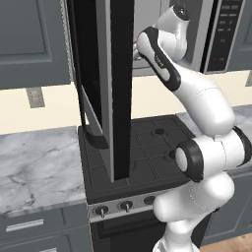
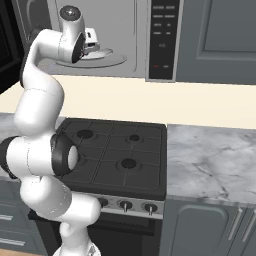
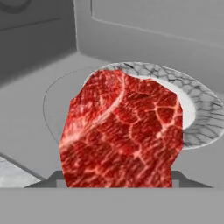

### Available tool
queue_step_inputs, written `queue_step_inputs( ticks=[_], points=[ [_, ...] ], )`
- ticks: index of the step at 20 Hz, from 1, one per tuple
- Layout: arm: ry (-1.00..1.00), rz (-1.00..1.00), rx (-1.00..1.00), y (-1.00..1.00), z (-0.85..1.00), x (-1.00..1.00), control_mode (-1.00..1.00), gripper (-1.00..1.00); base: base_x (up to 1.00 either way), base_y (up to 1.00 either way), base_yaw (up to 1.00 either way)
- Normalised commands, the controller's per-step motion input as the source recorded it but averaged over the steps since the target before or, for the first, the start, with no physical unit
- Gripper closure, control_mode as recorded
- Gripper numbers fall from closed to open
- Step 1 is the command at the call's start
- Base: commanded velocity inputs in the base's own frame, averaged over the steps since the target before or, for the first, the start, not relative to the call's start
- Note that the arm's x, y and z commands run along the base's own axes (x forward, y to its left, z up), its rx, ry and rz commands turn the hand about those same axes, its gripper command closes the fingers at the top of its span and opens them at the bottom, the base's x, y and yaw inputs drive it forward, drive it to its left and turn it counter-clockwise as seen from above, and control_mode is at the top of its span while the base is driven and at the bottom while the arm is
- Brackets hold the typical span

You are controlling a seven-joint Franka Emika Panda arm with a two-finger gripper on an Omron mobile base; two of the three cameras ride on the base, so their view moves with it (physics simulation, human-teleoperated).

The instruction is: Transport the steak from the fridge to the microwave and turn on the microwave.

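Note:
The steak (image 3: 122, 131), a bright red marbled chunk, sits close in the hand view and hides the fingertips. My gripper (image 2: 92, 44) is inside the open microwave (image 2: 131, 30) and is shut on the steak. The meat hangs just over a white-and-grey patterned plate (image 3: 203, 114) that rests on the round turntable (image 3: 54, 103). The microwave's dark glass door (image 1: 115, 98) is swung wide open toward me. Its black button panel (image 2: 162, 40) is to the right of the cavity. The fridge is out of view.
A black stove (image 2: 117, 150) with knobs along its front lies directly below the microwave. Marble counter runs on both sides (image 1: 34, 162) (image 2: 215, 155). Grey cabinets flank the microwave (image 2: 220, 35). The open door hangs over the stove's left half.

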Motion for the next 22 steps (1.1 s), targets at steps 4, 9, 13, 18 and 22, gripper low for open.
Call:
queue_step_inputs(
  ticks=[4,9,13,18,22],
  points=[
    [0.11,0.06,-0.17,0.08,0.0,0.53,-1.0,1.0,0.0,0.0,0.0],
    [0.11,0.04,-0.13,0.08,0.01,0.52,-1.0,1.0,0.0,0.0,0.0],
    [0.08,0.04,-0.06,0.05,0.07,0.45,-1.0,1.0,0.0,0.0,0.0],
    [0.09,0.04,-0.06,0.03,0.01,0.43,-1.0,1.0,0.0,0.0,0.0],
    [0.04,0.01,-0.06,0.05,-0.01,0.4,-1.0,1.0,0.0,0.0,0.0]
  ],
)
